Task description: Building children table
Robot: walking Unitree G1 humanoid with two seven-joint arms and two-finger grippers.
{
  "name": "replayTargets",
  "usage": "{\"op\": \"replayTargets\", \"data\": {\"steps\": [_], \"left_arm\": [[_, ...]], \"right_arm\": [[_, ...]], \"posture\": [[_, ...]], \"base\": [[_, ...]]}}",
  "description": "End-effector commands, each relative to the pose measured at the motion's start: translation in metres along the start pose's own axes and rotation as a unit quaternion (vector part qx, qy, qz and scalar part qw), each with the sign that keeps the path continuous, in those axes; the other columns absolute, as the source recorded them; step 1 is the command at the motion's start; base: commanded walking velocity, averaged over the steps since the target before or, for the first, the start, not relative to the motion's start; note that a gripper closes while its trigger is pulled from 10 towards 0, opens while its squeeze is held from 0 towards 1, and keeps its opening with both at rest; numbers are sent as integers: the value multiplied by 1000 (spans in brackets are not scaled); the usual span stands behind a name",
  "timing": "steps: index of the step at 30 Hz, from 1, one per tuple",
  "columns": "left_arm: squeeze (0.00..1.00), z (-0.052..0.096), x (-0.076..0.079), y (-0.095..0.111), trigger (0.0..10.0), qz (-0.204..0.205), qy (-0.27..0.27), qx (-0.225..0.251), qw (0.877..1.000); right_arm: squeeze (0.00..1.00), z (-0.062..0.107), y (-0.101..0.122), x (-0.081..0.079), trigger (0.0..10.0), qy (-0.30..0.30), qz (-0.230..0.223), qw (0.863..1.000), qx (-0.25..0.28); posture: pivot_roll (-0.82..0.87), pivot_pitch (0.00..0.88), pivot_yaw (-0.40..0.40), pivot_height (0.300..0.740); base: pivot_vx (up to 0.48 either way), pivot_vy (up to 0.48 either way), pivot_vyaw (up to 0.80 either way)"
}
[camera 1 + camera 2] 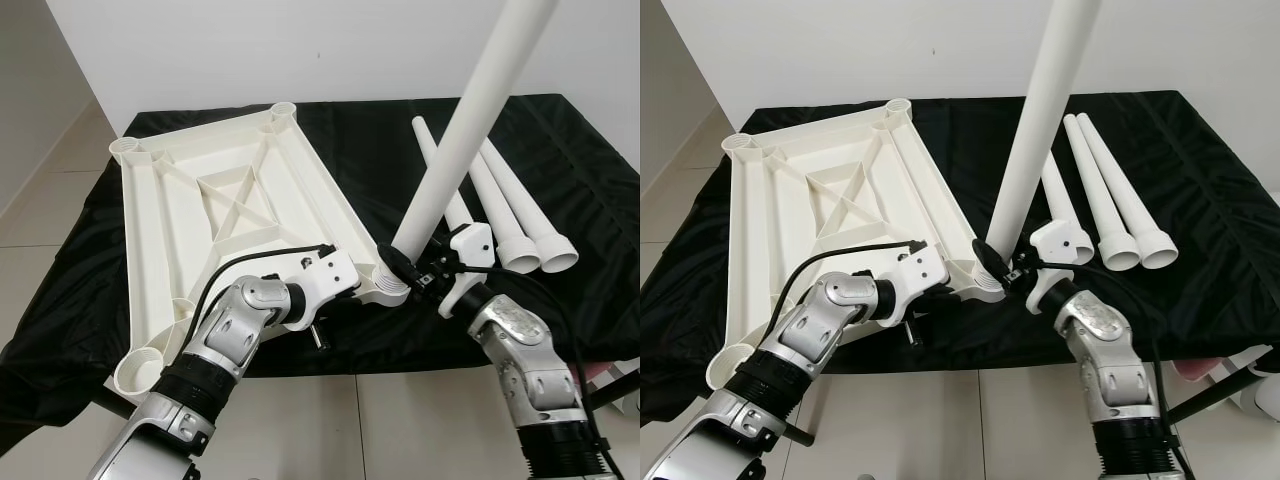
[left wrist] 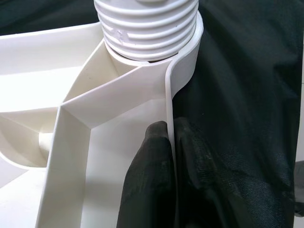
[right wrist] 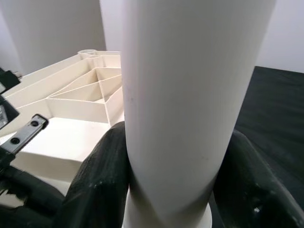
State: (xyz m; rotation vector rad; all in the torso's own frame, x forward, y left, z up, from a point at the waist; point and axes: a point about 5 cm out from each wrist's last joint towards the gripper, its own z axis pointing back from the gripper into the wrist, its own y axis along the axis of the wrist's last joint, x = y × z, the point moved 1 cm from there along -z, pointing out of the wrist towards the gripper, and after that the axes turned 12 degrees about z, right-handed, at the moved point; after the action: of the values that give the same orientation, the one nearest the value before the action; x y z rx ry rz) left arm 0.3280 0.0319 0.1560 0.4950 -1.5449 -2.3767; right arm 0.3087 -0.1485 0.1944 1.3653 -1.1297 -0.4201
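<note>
**Fitting the first leg into the upturned tabletop**

Lying underside up on a black cloth (image 1: 560, 130): a white plastic tabletop (image 1: 170, 215), ribbed, with a round socket at each corner. Standing in the near right corner socket (image 1: 392, 290): one long white leg (image 1: 470, 120), leaning up and away toward the wall. Clamped around the foot of that leg, just above the socket: the right gripper (image 1: 412, 268), its black fingers (image 3: 102, 166) pressed to either side of the tube. Pinched on the thin side wall of the tabletop, close beside the same corner: the left gripper (image 2: 170, 156), one finger inside the rim and one outside, holding the panel steady. Visible at the socket mouth in the left wrist view: the leg's threaded end (image 2: 147, 28), several ridges not yet sunk in, so probably only partly screwed home.

Resting side by side on the cloth to the right, untouched: three more legs (image 1: 510, 205), wide ends toward the robot.

Likely step: seating and twisting in leg one of four. Next move, by this reading: bringing the leg upright over the socket, then turning it down the thread while bracing the tabletop against the twist.
</note>
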Motion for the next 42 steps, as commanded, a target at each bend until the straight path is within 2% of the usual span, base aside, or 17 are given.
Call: {"op": "replayTargets", "data": {"steps": [1, 8, 18, 33, 42], "left_arm": [[0, 3, -6, 9, 10000, -10, 46, 32, 998], [0, 4, -7, 10, 10000, -10, 47, 32, 998], [0, 3, -8, 10, 10000, -10, 47, 32, 998], [0, 3, -9, 11, 10000, -11, 50, 34, 998], [0, 4, -8, 10, 10000, -11, 51, 33, 998]], "right_arm": [[0, -1, -11, -5, 10000, -6, -7, 999, -32], [0, 0, -9, -14, 10000, -43, -13, 998, -33], [0, -1, -9, -19, 10000, -61, -14, 997, -38], [0, -16, -9, -14, 10000, -24, 8, 998, -60], [0, -17, -9, -11, 10000, -10, 11, 998, -65]], "posture": [[-121, 129, 84, 740], [-123, 132, 87, 740], [-126, 132, 88, 740], [-120, 129, 82, 740], [-117, 125, 81, 740]], "base": [[0, 0, 0], [0, 0, 0], [0, 0, 0], [0, 0, 0], [0, 0, 0]]}}
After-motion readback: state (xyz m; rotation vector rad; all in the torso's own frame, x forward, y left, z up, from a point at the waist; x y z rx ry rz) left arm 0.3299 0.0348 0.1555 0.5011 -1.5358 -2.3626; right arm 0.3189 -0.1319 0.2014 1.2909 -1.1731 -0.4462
